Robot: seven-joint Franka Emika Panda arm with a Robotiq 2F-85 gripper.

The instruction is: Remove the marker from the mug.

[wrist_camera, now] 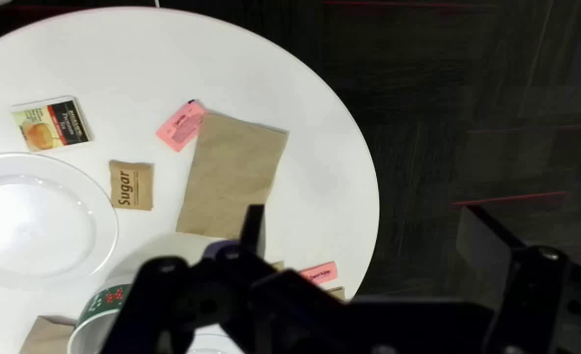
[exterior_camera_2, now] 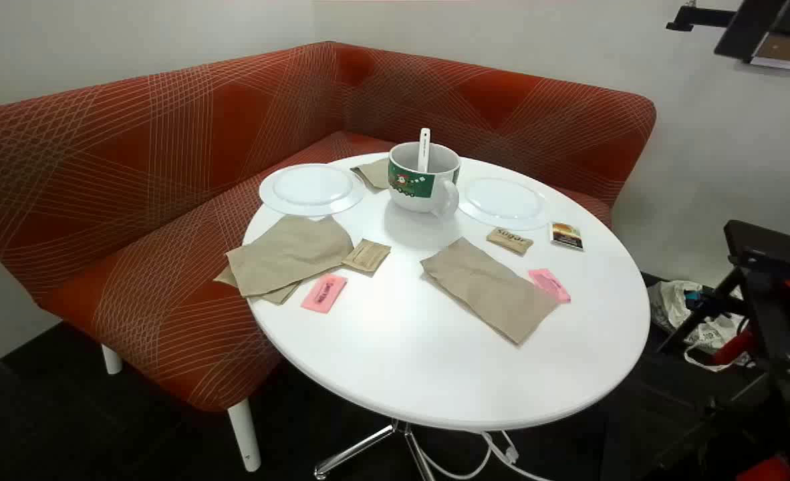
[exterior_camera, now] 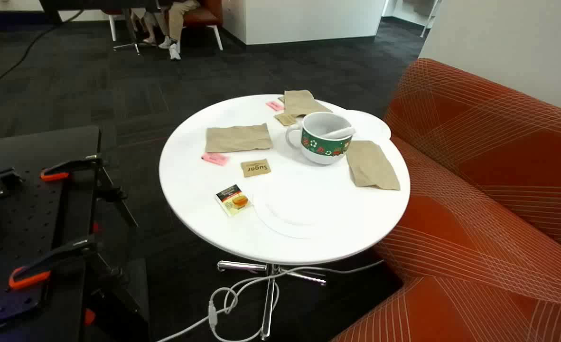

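Widest is the dark carpet [wrist_camera: 418, 147], lying below the gripper [wrist_camera: 369, 221] and out past its floor-side finger. The red bench [exterior_camera_2: 168, 133], in both exterior views, stands across the round white table [wrist_camera: 330, 162] from the gripper. The table's curved rim passes between the gripper's fingers [wrist_camera: 255, 228] in the wrist view, and those fingers are spread far apart. Next in size, a white plate [wrist_camera: 40, 221] lies well out from the table-side finger, while a 2nd plate [wrist_camera: 211, 344] peeks from behind the gripper's body, mostly hidden. A tan napkin [wrist_camera: 231, 172] lies just beside the table-side fingertip, which covers part of its edge in the wrist view; a 2nd napkin [wrist_camera: 47, 339] lies farther out, beyond the white mug [wrist_camera: 104, 301]. The mug, with its green printed band, stands upright on the table-side finger's side, partly hidden by the gripper in the wrist view. The marker [exterior_camera_2: 424, 150] is in the mug, apart from the fingers, tilted, its upper end past the rim. A tea packet [wrist_camera: 49, 125] lies well out from the table-side finger, a sugar packet [wrist_camera: 132, 187] nearer to it, and a pink packet [wrist_camera: 181, 127] touches the nearer napkin's corner
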